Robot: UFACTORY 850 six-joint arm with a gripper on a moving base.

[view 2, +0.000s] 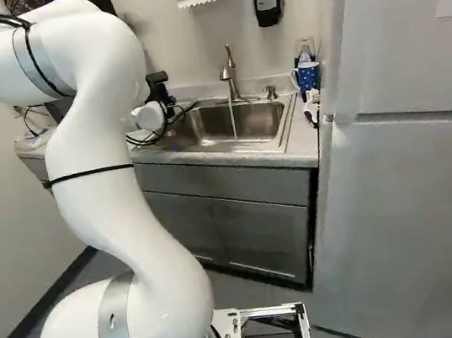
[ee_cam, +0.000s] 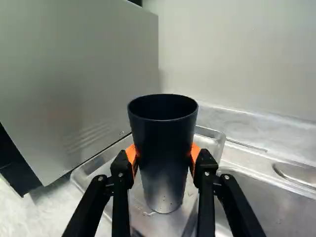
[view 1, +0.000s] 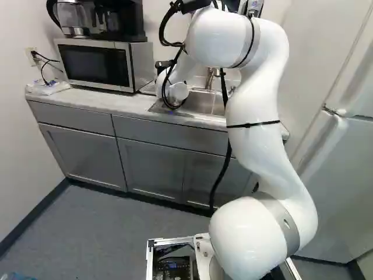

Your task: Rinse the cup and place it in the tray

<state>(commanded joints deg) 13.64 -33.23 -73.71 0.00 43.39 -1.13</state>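
At the sink's left end in the right base view, part of my black gripper (view 2: pixel 160 89) shows beyond the white wrist; its fingertips are hidden there. In the wrist view the gripper (ee_cam: pixel 164 154) is shut on the dark cup (ee_cam: pixel 163 133), an orange pad pressing each side. The cup is upright with its wide mouth up. Its narrow base is over or on the shiny metal tray (ee_cam: pixel 102 161); I cannot tell whether it touches. A few drops show on the tray near the base. A thin stream runs from the faucet (view 2: pixel 230 73) into the sink (view 2: pixel 266 120).
The microwave (view 1: pixel 96 65) stands beside the tray, its side wall (ee_cam: pixel 84 79) close to the gripper. The backsplash rises behind the tray, and the sink basin adjoins it. A blue patterned mug (view 2: pixel 308 77) stands at the sink's far side, near the fridge (view 2: pixel 408 193).
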